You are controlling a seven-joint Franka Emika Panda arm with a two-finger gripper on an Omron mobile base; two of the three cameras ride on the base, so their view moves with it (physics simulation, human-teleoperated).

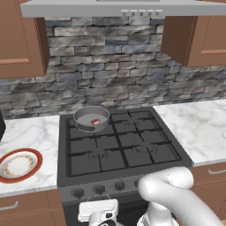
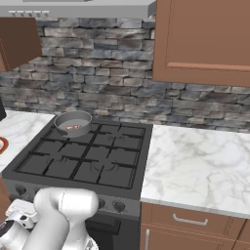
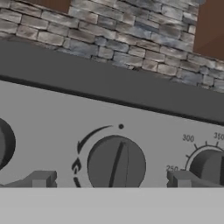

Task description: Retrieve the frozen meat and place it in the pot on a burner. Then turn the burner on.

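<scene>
**Inspector A:** Status of the first step?

**Inspector B:** Judged complete. The frozen meat (image 1: 95,121) lies inside the pot (image 1: 91,118), and the pot sits on the rear left burner of the stove (image 1: 119,143), near the stove's back left corner. The right base view agrees: meat (image 2: 75,127) in pot (image 2: 73,123), same burner.

**Inspector A:** What remains?

**Inspector B:** Turning the burner on. I see no flame under the pot, so I judge that step not yet done. The pincer (image 3: 109,179) is low at the stove's front panel, its two finger tips spread wide either side of a dark round knob (image 3: 116,165). It holds nothing and is not touching the knob, as far as the hand view shows.

**Inspector A:** Is that the correct knob?

**Inspector B:** Cannot tell. A flame mark sits left of it and its ridge stands nearly upright. The next knob (image 3: 210,168) to the right carries temperature figures, probably the oven's.

**Inspector A:** Condition of the meat?

**Inspector B:** A small flat dark-red piece with paler patches, far smaller than the pot, lying right of centre on the pot's floor. Finer detail is too small to report.

**Inspector A:** Anything else?

**Inspector B:** A white plate (image 1: 18,165) with an orange-red rim lies on the countertop left of the stove, near its front edge.
</scene>
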